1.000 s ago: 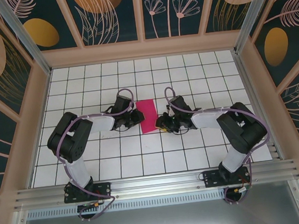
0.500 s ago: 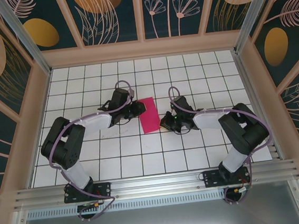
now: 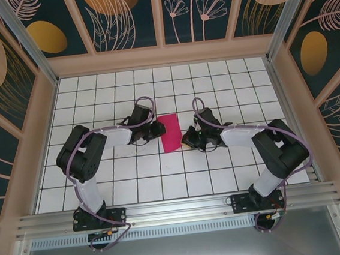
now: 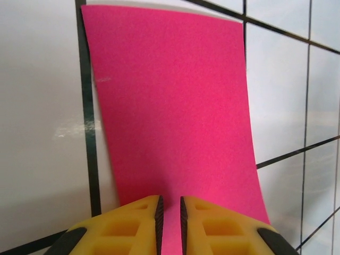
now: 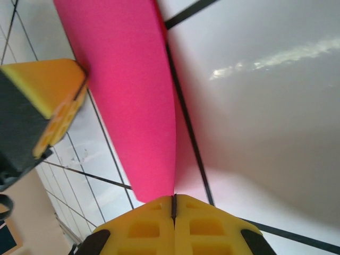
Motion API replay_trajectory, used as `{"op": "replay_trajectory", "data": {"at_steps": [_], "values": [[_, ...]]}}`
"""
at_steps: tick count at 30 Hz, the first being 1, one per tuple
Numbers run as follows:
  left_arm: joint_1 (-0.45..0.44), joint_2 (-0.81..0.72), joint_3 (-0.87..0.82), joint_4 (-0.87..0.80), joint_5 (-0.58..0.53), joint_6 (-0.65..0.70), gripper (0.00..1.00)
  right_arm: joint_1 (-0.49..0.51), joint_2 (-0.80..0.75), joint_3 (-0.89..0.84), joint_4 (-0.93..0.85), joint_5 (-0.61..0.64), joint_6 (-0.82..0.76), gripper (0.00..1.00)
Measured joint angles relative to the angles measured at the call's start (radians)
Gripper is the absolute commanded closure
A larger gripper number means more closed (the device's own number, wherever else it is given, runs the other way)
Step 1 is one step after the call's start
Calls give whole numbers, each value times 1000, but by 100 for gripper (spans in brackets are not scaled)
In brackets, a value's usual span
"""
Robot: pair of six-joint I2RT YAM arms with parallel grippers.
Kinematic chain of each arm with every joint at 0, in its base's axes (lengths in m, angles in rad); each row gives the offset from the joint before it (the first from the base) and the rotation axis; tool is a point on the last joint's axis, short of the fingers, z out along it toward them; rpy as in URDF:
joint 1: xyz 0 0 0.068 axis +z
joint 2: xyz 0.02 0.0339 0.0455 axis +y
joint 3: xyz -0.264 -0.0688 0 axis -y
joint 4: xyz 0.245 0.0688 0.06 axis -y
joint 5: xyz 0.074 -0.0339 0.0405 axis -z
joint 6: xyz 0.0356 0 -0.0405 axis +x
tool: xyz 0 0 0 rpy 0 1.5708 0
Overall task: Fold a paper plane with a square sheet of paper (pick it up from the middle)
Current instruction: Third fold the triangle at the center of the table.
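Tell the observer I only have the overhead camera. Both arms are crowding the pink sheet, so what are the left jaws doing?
Observer: On the left gripper the jaws stand a narrow slit apart at one edge of the square sheet of paper. Pink shows through the slit, and I cannot confirm a grip.
Operator: And the right side?
Observer: The right gripper has its jaws pressed flat together, with the sheet's end reaching their tips.
Operator: Is the sheet lying flat?
Observer: Not quite. Its long edges curve, so it is bowed rather than flat on the table.
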State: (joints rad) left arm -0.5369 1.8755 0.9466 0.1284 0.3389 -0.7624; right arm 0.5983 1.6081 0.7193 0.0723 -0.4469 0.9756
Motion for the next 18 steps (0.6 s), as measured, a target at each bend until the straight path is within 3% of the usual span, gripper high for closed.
{"op": "replay_trajectory", "data": {"at_steps": [18], "values": [[1,37,61,-61,-7,55,83,12,143,161,64,-26,0,100]]}}
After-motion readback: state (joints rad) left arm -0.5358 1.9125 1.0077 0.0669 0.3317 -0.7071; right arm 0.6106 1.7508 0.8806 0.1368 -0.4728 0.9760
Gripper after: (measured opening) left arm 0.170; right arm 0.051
